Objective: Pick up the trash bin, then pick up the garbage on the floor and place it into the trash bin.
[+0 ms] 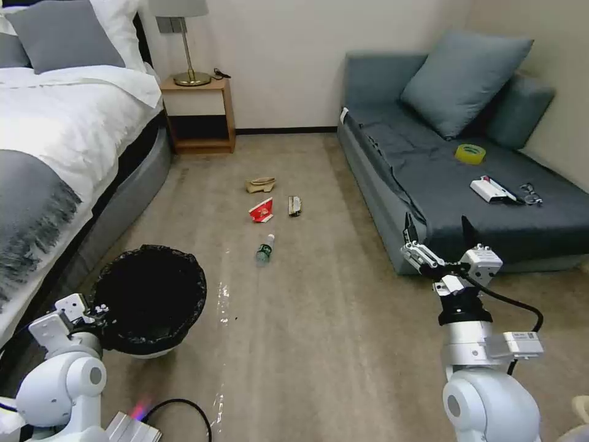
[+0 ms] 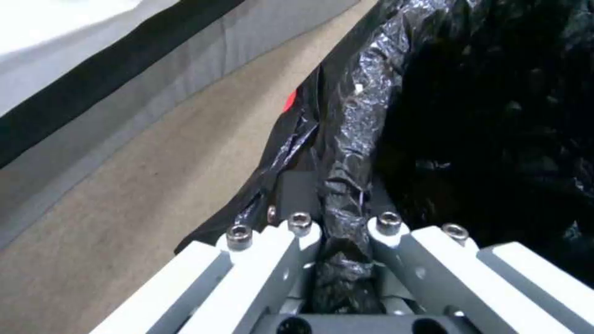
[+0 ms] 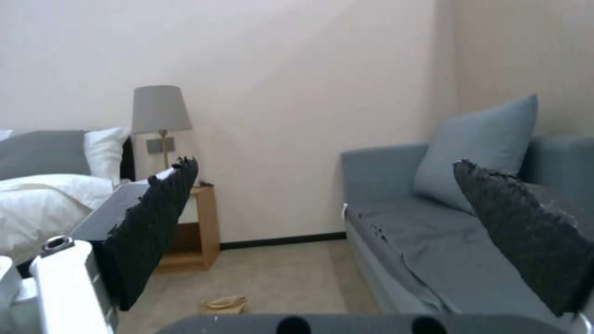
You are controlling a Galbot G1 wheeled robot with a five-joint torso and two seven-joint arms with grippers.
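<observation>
**Left end effector clamped on bin rim; litter on the floor**

The left end effector [image 1: 98,309] is closed on the near rim of the trash bin [image 1: 150,298], its fingers [image 2: 297,232] pinching the black liner between them. The bin sits on the floor beside the bed [image 1: 55,141], by the robot's left arm.

The right end effector [image 1: 437,238] is raised in front of the sofa [image 1: 429,184], jaws spread wide and holding nothing.

The garbage lies mid-floor, well apart from the bin: a clear plastic bottle [image 1: 265,248] nearest, then a red-and-white carton [image 1: 262,211] and a dark snack wrapper [image 1: 294,205] side by side, then a tan paper bag [image 1: 261,183] farthest.

A yellow tape roll [image 1: 470,153] rests on the sofa.
</observation>
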